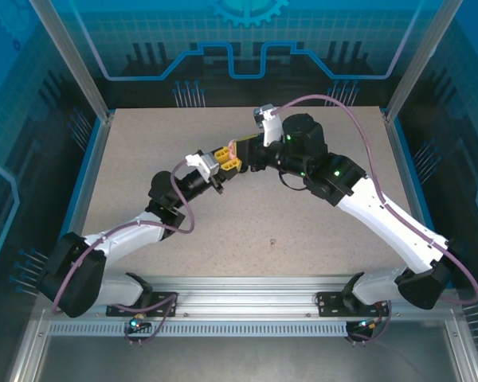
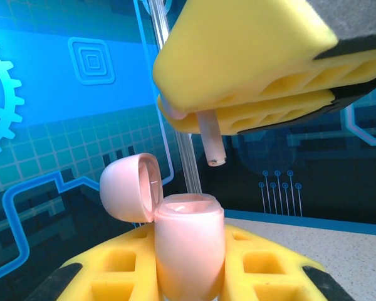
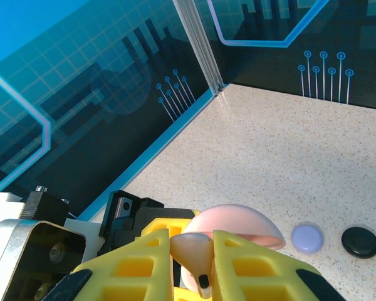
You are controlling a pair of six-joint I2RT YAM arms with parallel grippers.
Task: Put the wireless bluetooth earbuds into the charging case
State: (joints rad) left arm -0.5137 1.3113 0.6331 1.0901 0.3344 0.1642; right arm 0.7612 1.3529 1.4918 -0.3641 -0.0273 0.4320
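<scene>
Beige-pink earbud (image 2: 211, 141) hangs stem-down just above the open pink charging case (image 2: 188, 244), over the far half of the tabletop (image 1: 303, 239).
The right pincer (image 2: 175, 106) is clenched on the earbud, the left pincer (image 2: 188, 266) on the charging case. The right wrist view adds a lavender case (image 3: 307, 238) and a black case (image 3: 360, 242) lying on the tabletop.

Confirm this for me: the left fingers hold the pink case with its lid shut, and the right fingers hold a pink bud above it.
Not quite. The lid is open, swung back off the pink case, as the left wrist view shows. The rest holds: the left fingers hold the case, and the right fingers hold a pink bud above it.
</scene>
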